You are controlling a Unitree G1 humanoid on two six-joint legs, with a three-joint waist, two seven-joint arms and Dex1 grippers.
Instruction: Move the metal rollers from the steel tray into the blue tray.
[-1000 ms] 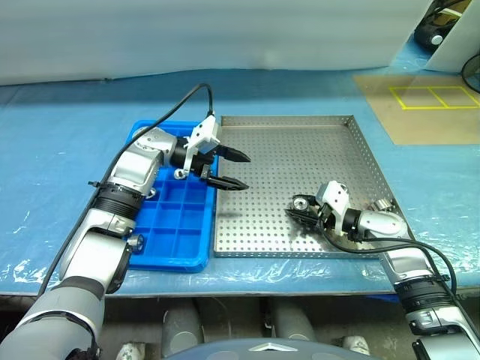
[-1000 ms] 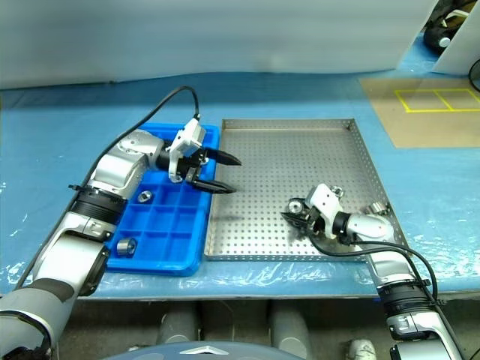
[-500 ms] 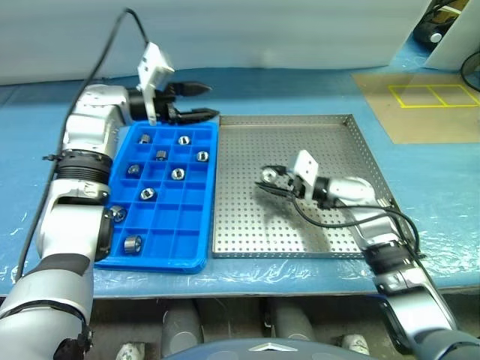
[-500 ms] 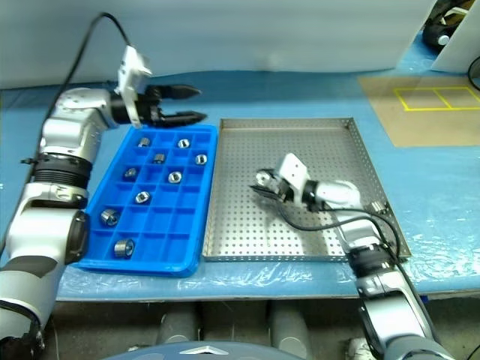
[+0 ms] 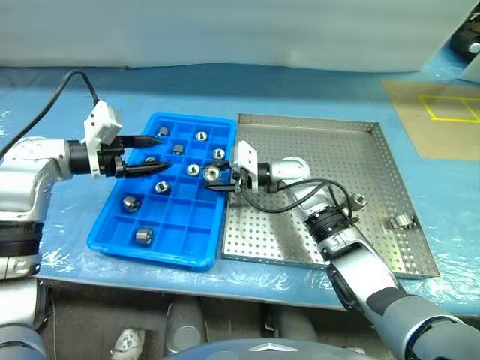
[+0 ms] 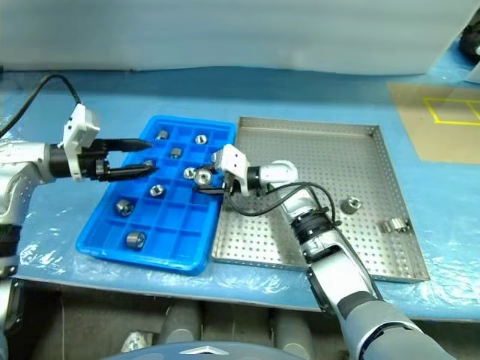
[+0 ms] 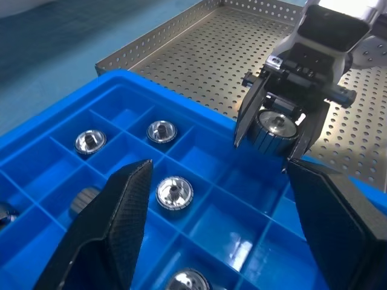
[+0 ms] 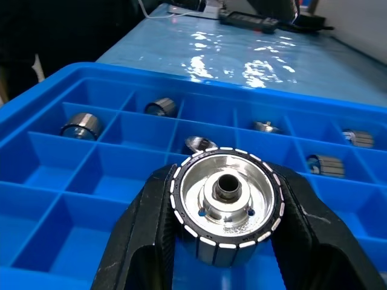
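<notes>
Right claw (image 5: 215, 180) gripping a metal roller (image 5: 212, 174) over the blue tray's (image 5: 176, 255) edge, left claw (image 5: 142, 154) open above the tray, two rollers (image 5: 359, 199) left on the steel tray (image 5: 352, 247)

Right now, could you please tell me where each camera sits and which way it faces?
Left and right eye views: on the head, looking forward and down at the blue tray, steel tray and both arms.
Left wrist view: along the open left end effector, at tray compartments.
Right wrist view: along the right end effector, over the tray.
Shared: both wrist views show the roller the right end effector grips.
</notes>
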